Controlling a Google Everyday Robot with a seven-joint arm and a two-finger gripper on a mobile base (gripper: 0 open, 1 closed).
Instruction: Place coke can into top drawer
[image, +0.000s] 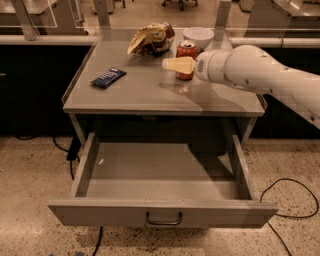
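The coke can (187, 49), red with a silver top, stands upright on the grey cabinet top (140, 95), toward the back and right of centre, next to the white bowl. My gripper (176, 65), cream-coloured on a white arm coming from the right, is just in front of the can at its lower half and covers part of it. I cannot see whether it touches the can. The top drawer (100, 212) is pulled wide open below the cabinet top. Its inside is bare, and its dark loop handle (164, 219) is at the front centre.
A crumpled chip bag (150, 37) and a white bowl (198, 36) sit at the back of the cabinet top. A dark blue packet (108, 77) lies at its left. Cables (295, 200) run over the speckled floor on both sides of the drawer.
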